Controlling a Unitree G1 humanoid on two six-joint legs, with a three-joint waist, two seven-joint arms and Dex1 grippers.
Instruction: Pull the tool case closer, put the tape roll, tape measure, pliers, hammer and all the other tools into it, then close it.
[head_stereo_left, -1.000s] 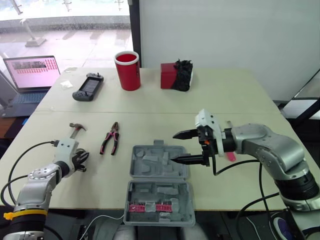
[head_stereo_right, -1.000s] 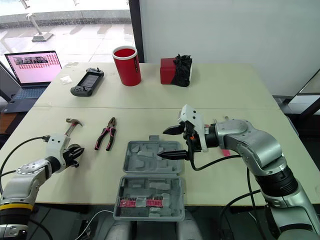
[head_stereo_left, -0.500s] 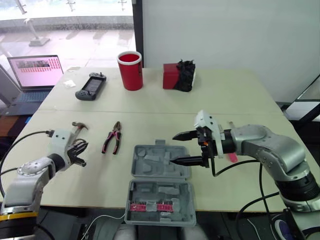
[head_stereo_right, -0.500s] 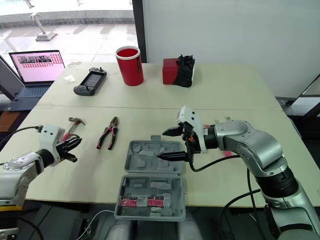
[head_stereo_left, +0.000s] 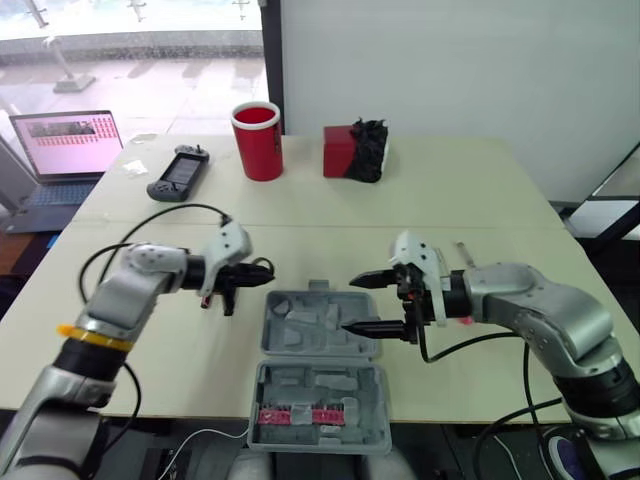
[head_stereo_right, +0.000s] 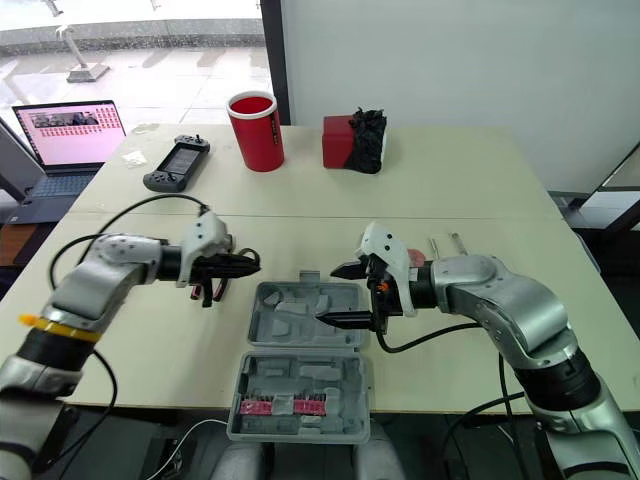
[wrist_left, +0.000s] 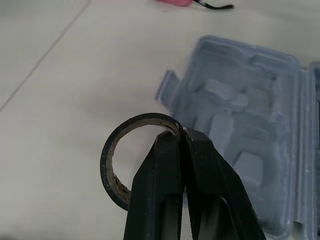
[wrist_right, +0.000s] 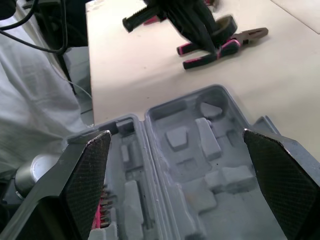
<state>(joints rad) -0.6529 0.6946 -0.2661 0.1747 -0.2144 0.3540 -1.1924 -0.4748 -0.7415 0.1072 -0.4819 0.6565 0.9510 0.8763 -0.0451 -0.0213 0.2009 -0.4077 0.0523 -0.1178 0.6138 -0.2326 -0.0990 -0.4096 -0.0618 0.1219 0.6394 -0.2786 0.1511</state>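
- No brand or label can be read. The laptop (head_stereo_left: 65, 145) shows a pink page with rows too small to make out.
- One grey tool case (head_stereo_left: 318, 340) lies open at the front middle of the table (head_stereo_left: 500, 190). It has two moulded halves, the nearer one at the table's front edge.
- One pink strip of bits (head_stereo_left: 300, 414) sits in the nearer half; the farther half holds nothing.
- One black tape roll (wrist_left: 107, 165) is pinched by its rim in the left gripper (wrist_left: 182, 134), whose jaws are closed tight on the ring. It hangs over bare table just beside the case's far-left corner.
- The right gripper (head_stereo_left: 350, 303) hovers over the case's right side with its jaws spread wide, gripping nothing.
- One pair of pliers (wrist_right: 225, 45) with pink-and-black handles lies on the table, left of the case and under the left gripper.
- At the back stand one red cup (head_stereo_left: 257, 140), one red box (head_stereo_left: 340, 150) with a black bundle against it, and one handheld game console (head_stereo_left: 177, 172).
- The surface is pale cream, with a seam running across its middle.
- A white wall stands behind, with a bright window to its left.
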